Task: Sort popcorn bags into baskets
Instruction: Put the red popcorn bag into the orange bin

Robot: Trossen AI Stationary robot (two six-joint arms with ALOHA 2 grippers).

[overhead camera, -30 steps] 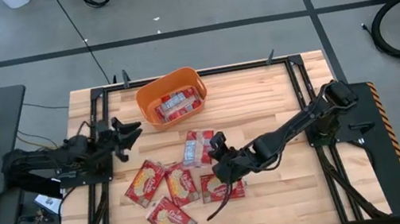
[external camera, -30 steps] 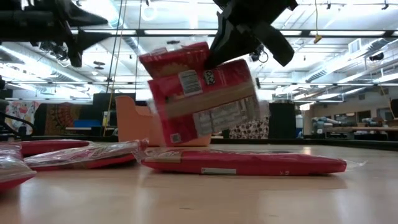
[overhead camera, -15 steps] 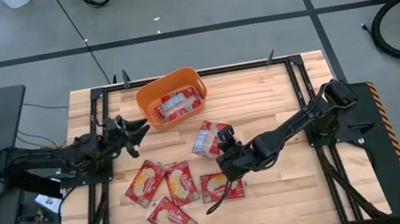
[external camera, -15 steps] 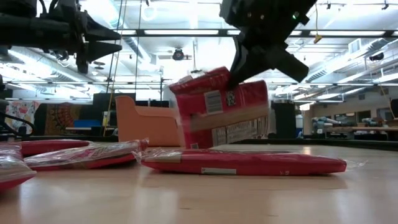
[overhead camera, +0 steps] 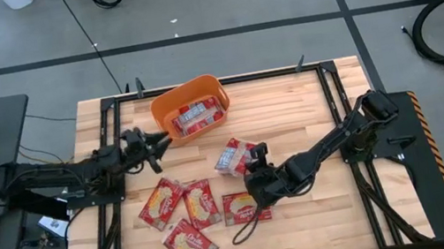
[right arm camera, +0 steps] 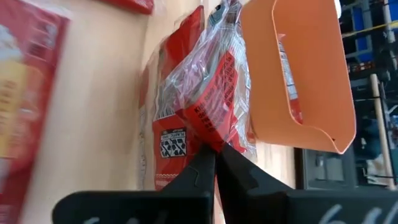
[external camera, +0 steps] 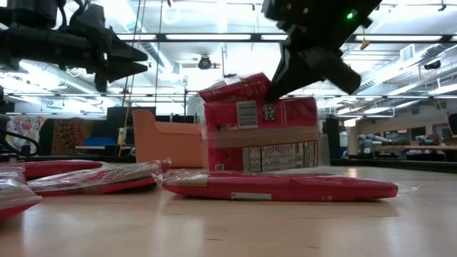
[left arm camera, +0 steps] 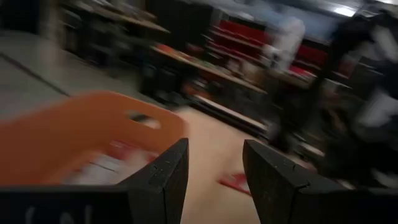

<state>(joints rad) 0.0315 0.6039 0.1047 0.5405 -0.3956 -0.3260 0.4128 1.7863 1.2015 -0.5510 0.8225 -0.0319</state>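
Observation:
My right gripper (overhead camera: pixel 254 157) is shut on a red popcorn bag (external camera: pixel 260 132) at mid-table, just near of the orange basket (overhead camera: pixel 190 107). The basket holds red bags (overhead camera: pixel 194 115). Several more popcorn bags lie flat on the table, among them two (overhead camera: pixel 160 202) (overhead camera: pixel 244 207) near the front. My left gripper (overhead camera: pixel 156 142) hovers open and level beside the basket's left near corner, holding nothing. In its wrist view its fingers (left arm camera: pixel 214 171) point past the basket's wall (left arm camera: pixel 81 134). My right gripper pinches the bag's clear crimped end seam (right arm camera: pixel 211 135) between its two fingers. The fingers (external camera: pixel 275 80) slant down onto the bag's top from the table's right. The bag hangs upright below them. A flat bag in front hides its lower edge.
A black frame (overhead camera: pixel 321 73) borders the wooden table. A flat bag (external camera: pixel 278 187) lies right in front of the held one. Bare wood lies to the right of the basket and along the front right.
My right gripper has sunk and rolled, edging toward the table's right. The held bag has come down from a tilt to hang upright, low over the table. My left gripper has moved rightward toward the basket's near corner, still open.

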